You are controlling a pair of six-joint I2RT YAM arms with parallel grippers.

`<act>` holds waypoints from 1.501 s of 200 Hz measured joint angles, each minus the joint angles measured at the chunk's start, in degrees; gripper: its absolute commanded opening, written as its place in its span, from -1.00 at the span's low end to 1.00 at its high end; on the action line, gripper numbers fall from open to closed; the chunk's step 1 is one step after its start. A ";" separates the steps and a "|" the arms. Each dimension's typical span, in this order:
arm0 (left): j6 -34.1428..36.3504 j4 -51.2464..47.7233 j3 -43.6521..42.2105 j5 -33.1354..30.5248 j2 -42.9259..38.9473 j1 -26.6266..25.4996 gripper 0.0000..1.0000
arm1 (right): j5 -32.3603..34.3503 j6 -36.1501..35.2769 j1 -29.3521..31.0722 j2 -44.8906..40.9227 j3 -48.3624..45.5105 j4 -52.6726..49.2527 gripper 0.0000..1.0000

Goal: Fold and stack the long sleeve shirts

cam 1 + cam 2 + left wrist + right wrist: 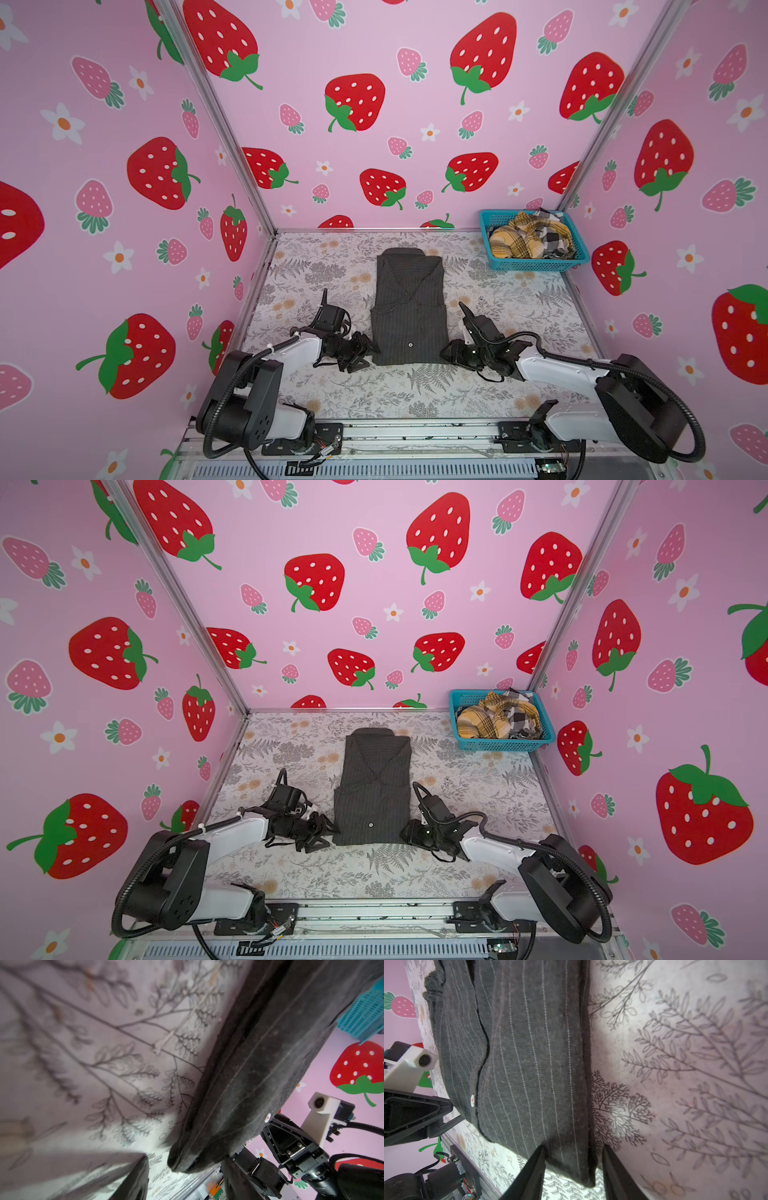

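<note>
A dark charcoal pinstriped long sleeve shirt (409,307) (374,787) lies folded into a narrow upright rectangle in the middle of the floral table, one pale button near its front hem. My left gripper (366,352) (328,833) lies low at its near left corner. In the left wrist view the corner of the shirt (249,1064) sits between the widely parted jaws of the left gripper (186,1159), unpinched. My right gripper (446,353) (405,833) is at the near right corner. The right gripper (573,1147) straddles that corner of the shirt (529,1053), jaws apart.
A teal mesh basket (536,264) (498,744) stands at the back right corner, holding a crumpled mustard plaid shirt (519,241) and a black-and-white check shirt (555,235). Strawberry-print walls close in three sides. A metal rail (415,432) runs along the table's front edge.
</note>
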 measured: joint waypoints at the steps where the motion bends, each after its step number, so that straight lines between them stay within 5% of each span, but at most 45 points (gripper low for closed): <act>1: -0.02 0.13 0.04 0.15 0.13 -0.02 0.10 | 0.00 -0.07 0.00 0.00 0.00 0.02 -0.09; 44: -0.96 4.11 0.59 3.21 3.67 -0.28 0.00 | -0.02 0.07 0.00 0.04 -0.11 0.00 -0.16; 76: -1.07 4.66 0.59 3.45 4.55 -0.37 -0.26 | -0.31 0.09 -0.04 0.63 -0.11 0.52 -0.26; 130: -1.16 4.63 0.57 2.45 6.05 -0.57 -0.78 | -0.50 0.11 -0.09 1.42 -0.15 0.39 -0.76; 166: -1.29 4.68 0.57 2.36 6.10 -0.72 -0.86 | -0.98 0.20 -0.09 1.44 -0.17 -0.02 -1.00; 219: -2.12 3.54 0.57 2.05 3.67 -0.92 -1.00 | -0.98 -0.09 -0.09 -0.24 0.85 -2.71 -1.00; 252: -7.45 7.48 -1.14 4.00 2.47 -1.07 -1.00 | -0.72 -0.13 -0.07 -2.21 1.57 -5.33 0.00; 270: -12.79 11.65 -3.17 5.38 1.07 -1.31 -1.00 | -0.42 0.33 -0.09 -4.66 1.49 -7.13 0.14; 300: -17.11 12.17 -2.82 5.70 -3.96 -1.51 -1.00 | -1.05 2.27 -0.07 -8.52 -1.64 -6.27 0.08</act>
